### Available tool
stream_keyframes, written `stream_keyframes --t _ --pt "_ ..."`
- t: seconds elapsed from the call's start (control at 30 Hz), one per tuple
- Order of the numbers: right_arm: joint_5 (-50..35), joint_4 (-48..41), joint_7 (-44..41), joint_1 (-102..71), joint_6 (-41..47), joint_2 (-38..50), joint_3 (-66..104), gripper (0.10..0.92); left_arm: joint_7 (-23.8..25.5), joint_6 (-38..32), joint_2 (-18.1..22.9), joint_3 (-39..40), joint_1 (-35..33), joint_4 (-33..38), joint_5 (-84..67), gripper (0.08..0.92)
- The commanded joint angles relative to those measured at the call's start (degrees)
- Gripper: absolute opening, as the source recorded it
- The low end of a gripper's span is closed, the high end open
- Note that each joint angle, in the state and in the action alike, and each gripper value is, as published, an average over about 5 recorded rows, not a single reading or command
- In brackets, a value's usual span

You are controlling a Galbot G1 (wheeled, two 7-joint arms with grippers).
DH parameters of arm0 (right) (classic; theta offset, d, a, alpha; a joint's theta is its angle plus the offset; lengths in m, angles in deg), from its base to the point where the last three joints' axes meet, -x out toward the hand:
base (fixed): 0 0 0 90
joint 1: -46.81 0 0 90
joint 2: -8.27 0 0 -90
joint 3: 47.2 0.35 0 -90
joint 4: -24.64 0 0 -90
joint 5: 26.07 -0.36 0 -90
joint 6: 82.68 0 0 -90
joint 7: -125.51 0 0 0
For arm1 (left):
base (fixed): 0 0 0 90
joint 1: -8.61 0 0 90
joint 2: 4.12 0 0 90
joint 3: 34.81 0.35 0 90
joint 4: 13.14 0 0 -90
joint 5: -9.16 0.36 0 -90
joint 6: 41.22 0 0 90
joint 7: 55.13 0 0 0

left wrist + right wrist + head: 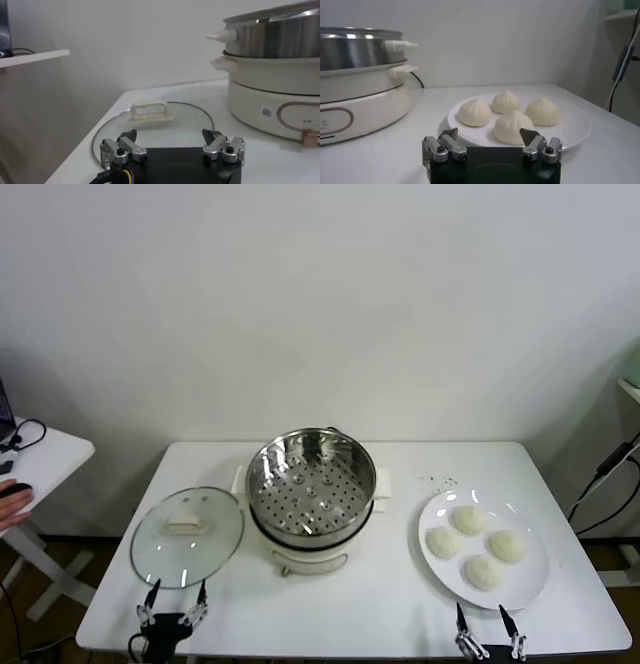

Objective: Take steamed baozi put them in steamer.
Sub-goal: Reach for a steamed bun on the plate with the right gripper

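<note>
Looking down from the head camera, you have a white rectangular table (350, 604) with its near edge running just under both grippers. The round shiny stainless-steel steamer (311, 487) on its cream-white base sits mid-table, uncovered, its perforated floor bare. To the robot's left of it lies the round glass lid with a cream handle (187, 535), flat on the table and near the left edge. To the robot's right, the flat white round plate (530, 582) carries the four off-white dome-shaped steamed baozi (473, 544), clustered close together, none in the steamer. You get open tabletop between plate and steamer, and a strip of bare table along the near edge.

Your left gripper (173, 602) hovers at the near edge just before the lid, fingers spread apart and holding nothing; the left wrist camera shows it (173, 145) with the lid handle beyond the gap. Your right gripper (489, 629) waits at the near edge just before the plate, also spread wide and empty; the right wrist camera shows it (492, 144) with the baozi (475, 112) just ahead.

Both arms are cut off by the bottom of the head picture. A small side table (45, 454) and part of a person's hand (14, 502) show at the far left edge.
</note>
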Motion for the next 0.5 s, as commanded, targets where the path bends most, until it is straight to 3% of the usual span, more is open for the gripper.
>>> stream_keyframes --t 0.03,0.27,0.5 --pt "-2.06 6.55 -0.42 5.37 13.75 2.58 4.65 0.823 0.07 -0.06 -0.03 0.08 -0.24 0.36 0.11 0.823" --pt "-4.33 6.71 -3.11 15.90 26.19 10.14 9.72 0.823 0.14 -0.22 -0.10 0.03 -0.39 0.59 0.16 0.823" --pt "0.80 4.90 -15.73 26.70 38.77 23.53 8.50 0.823 0.37 -0.87 -0.17 0.05 -0.27 0.67 0.98 0.823"
